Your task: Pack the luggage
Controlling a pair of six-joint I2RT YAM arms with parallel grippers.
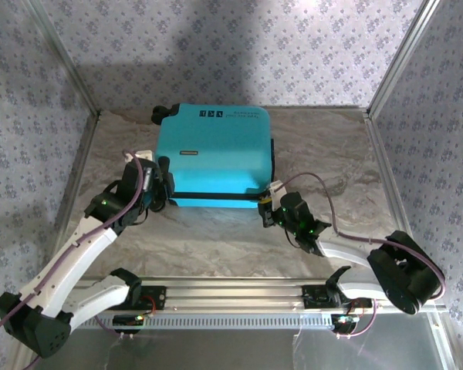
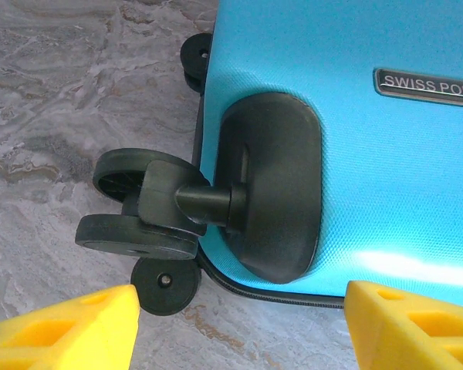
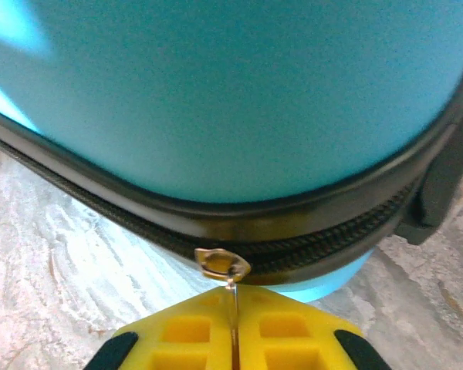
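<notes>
The luggage (image 1: 212, 154) lies flat on its broad side in the middle of the table (image 1: 216, 243), with the turquoise shell upward and the two halves together. Its wheels (image 2: 135, 223) are at the robot's left end. I judge that the long axis goes across the table from left to right, a little turned, though from above the shell looks almost square. The black zipper band (image 3: 316, 250) runs along the near edge.

The right gripper (image 1: 272, 202) is at the near right corner. Its yellow fingers (image 3: 185, 331) are pressed together on the thin metal zipper pull (image 3: 222, 264). The left gripper (image 1: 156, 185) is at the near left corner beside the wheels. Its pads (image 2: 69, 331) are spread wide and, as far as I can see, touch nothing.

Some things can go wrong from here. The pull is very thin, so it may slip out when the arm draws it along. Nothing holds the case, so the pull force may slide or turn the whole case on the smooth table and leave the slider where it is. The band bends round the corner just beside the slider, and there the slider may jam if the pull direction does not follow the curve. The open left pads are near the wheels and may catch on one.
</notes>
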